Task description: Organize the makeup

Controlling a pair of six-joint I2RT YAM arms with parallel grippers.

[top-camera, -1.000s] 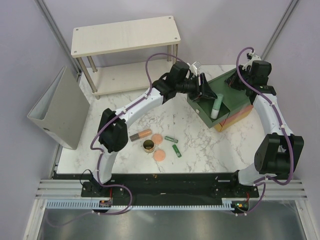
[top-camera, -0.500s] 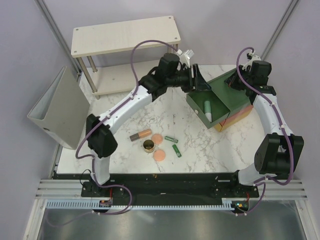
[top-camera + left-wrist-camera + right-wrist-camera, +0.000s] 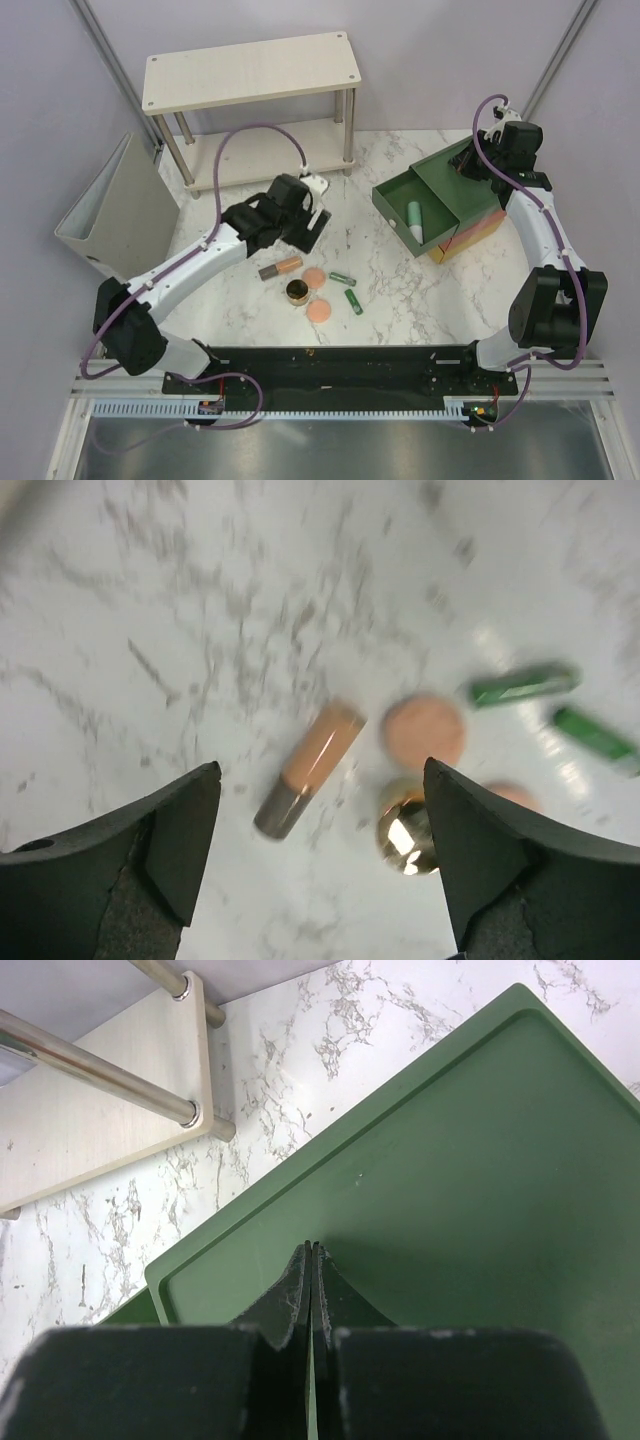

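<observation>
The left tool (image 3: 322, 780) is spread wide, and nothing is held or touched by it. It is hung above the surface (image 3: 400, 290), just behind and left of the jar (image 3: 298, 291), and the grey-orange tube (image 3: 310, 768) is seen between its fingers. The left arm is folded low, with its elbow far left of the jar. The right tool (image 3: 312, 1260) is clenched on nothing, and its tips appear to be set on top of the box (image 3: 470, 185), well right of and behind the jar. That arm is arched high. The mint tube (image 3: 415, 219) is lodged in the box's open drawer (image 3: 395, 200). Two discs (image 3: 314, 277) and two green tubes (image 3: 343, 278) are laid just right of the jar.
</observation>
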